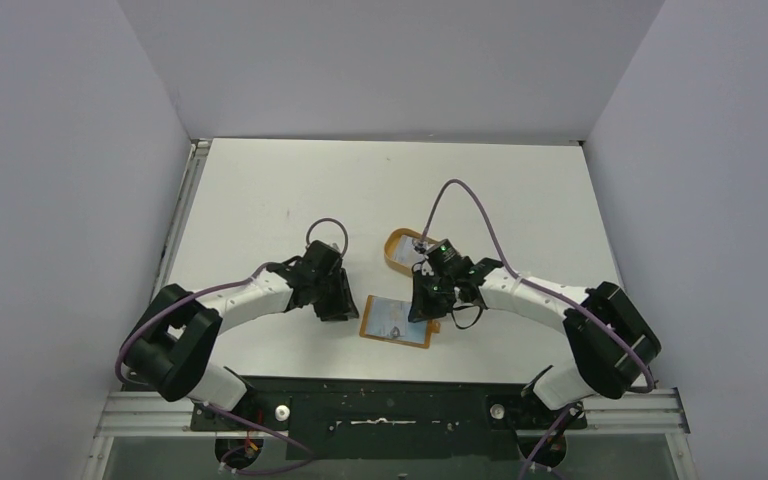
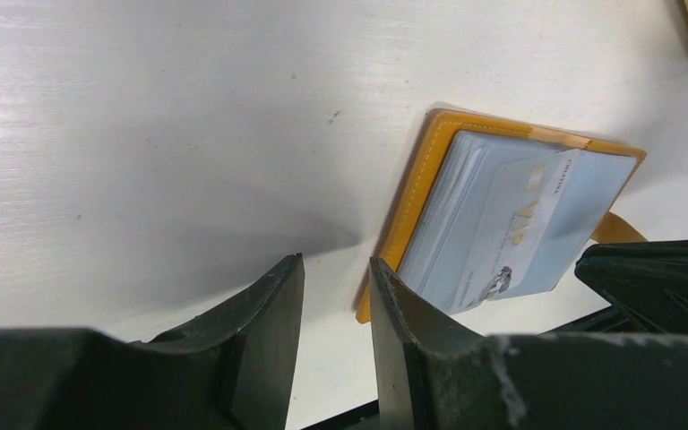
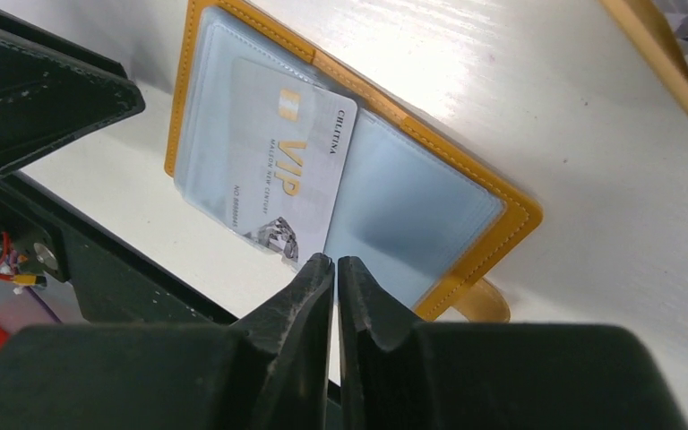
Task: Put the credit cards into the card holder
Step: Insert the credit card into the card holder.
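the card holder (image 1: pixel 396 322) lies open on the table (image 1: pixel 290 190) between the two arms, a pale vip credit card (image 3: pixel 287 175) lying across its clear pockets. the right gripper (image 3: pixel 335 265) is pinched almost closed at the card's near corner, gripping nothing i can see. the left gripper (image 2: pixel 336 269) hangs beside the holder's edge, fingers slightly apart, empty. the tan tray (image 1: pixel 396 245) sits just behind.

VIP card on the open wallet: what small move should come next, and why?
Probably the right gripper should nudge the VIP card squarely into a clear pocket of the card holder: the card lies crooked across the pockets, and the gripper's nearly closed jaws sit at the card's corner.
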You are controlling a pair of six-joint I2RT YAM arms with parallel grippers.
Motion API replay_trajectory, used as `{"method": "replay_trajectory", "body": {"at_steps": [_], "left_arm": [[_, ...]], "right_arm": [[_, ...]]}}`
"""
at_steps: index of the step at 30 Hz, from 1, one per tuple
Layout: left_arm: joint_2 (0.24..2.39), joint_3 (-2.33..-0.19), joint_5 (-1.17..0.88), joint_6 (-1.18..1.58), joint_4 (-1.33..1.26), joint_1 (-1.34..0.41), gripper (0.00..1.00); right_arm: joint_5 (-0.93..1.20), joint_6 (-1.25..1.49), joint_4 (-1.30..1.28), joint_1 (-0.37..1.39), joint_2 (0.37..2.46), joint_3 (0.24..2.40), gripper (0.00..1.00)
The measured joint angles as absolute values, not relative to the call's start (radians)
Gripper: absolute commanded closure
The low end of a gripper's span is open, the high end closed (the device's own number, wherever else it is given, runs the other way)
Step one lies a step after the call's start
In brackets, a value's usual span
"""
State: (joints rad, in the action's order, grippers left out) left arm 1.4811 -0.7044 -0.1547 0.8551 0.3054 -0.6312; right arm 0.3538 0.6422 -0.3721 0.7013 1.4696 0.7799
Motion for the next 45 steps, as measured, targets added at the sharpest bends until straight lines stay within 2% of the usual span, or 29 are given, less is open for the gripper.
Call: {"method": "replay_trajectory", "body": {"at_steps": [15, 45], "left_arm": [[1.521, -0.7, -0.197, 0.855, 0.239, -0.628, 0.73], [1.552, -0.691, -0.244, 0.865, 0.149, -0.643, 0.74]], "right_arm": [[0.371, 0.632, -0.394, 0.748, 1.568, 0.817, 0.98], [0.431, 0.7, -0.3, 0.754, 1.617, 0.817, 1.0]]}}
